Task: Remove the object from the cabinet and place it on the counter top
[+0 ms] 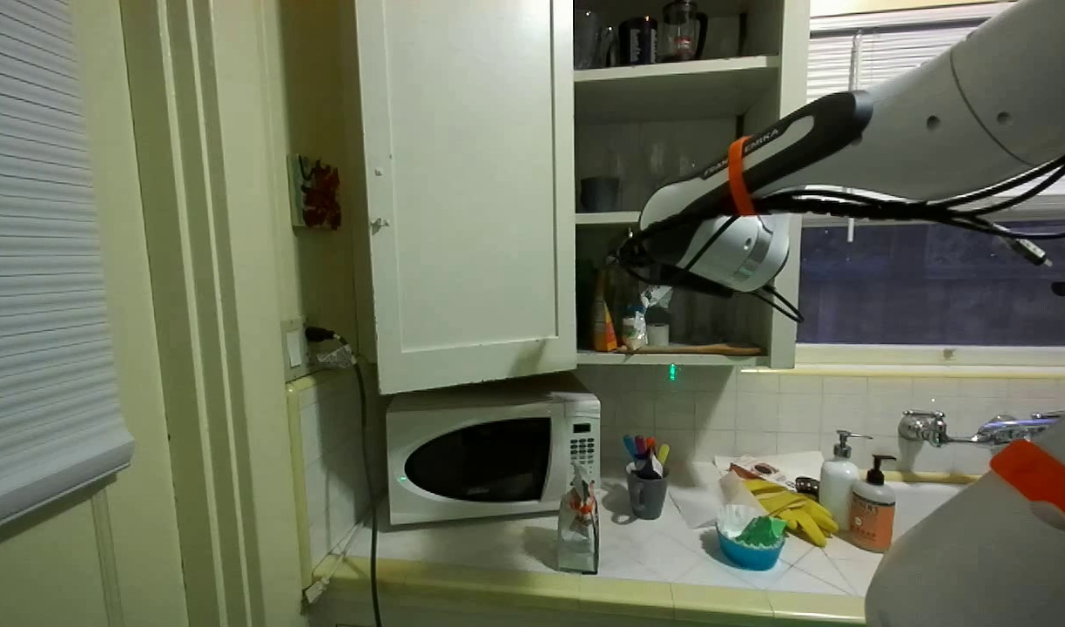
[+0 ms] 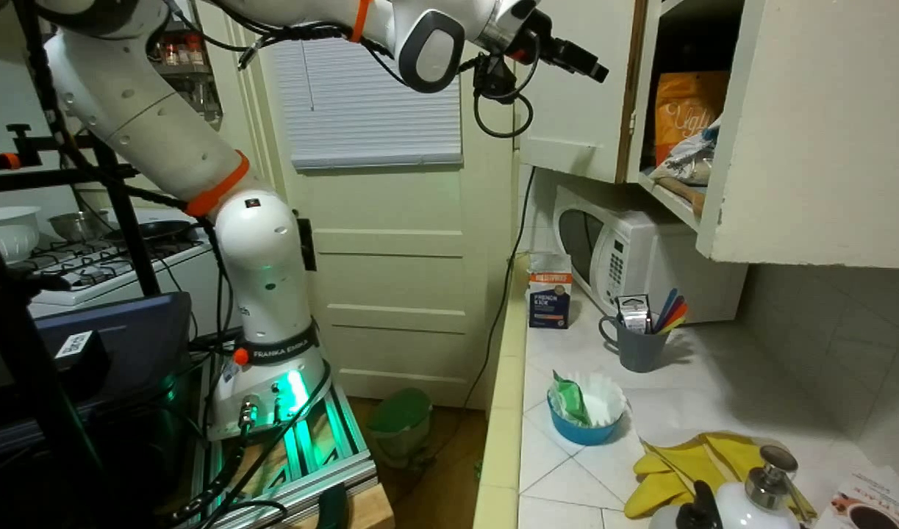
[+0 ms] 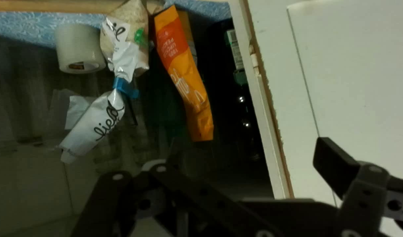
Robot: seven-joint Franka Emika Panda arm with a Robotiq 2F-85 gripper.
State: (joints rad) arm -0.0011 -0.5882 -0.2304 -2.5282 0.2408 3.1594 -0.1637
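Likely the approach step: my end effector (image 2: 595,68), spread wide, empty, hangs near the cabinet (image 1: 475,200) holding orange pouch (image 1: 603,322) left, clipped bag (image 1: 636,327) right, target unclear, so next I should align, reach in.

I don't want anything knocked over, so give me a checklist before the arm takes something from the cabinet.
1. Cabinet door swung open: ok.
2. Gripper open, holding nothing: ok.
3. Gripper off the door: cannot tell; they overlap in the wrist view.
4. Object settled: cannot tell; the orange Ugly pouch and blue-clipped bag share the bottom shelf.
5. Counter top uncluttered: not ok; blue bowl, yellow gloves and gray mug are there.
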